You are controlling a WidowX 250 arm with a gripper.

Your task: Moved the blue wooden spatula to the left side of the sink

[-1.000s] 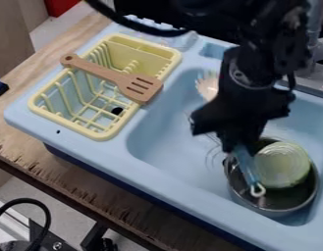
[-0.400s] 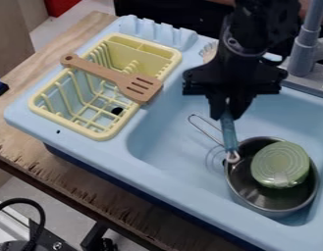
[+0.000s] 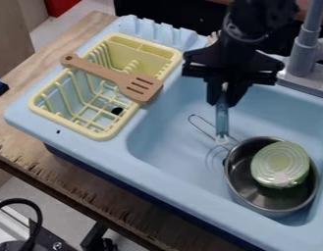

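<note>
The black gripper (image 3: 224, 99) hangs over the upper middle of the blue sink (image 3: 165, 128), shut on a slim utensil with a blue handle (image 3: 222, 120). That handle points downward from the fingertips and ends in a pale tip just left of the metal pot. The gripper hides the utensil's upper part, so its head cannot be made out. A brown slotted wooden spatula (image 3: 111, 76) lies diagonally across the yellow dish rack on the sink's left side.
A metal pot (image 3: 239, 184) with a round green object (image 3: 280, 164) inside stands at the sink's lower right, its wire handle pointing up-left. The yellow dish rack (image 3: 106, 133) sits at left. A grey faucet (image 3: 304, 46) rises at upper right.
The gripper has moved up and left with the blue-handled utensil, whose lower end was over the pot and now hangs left of it. Rack, brown spatula and pot have stayed put.
</note>
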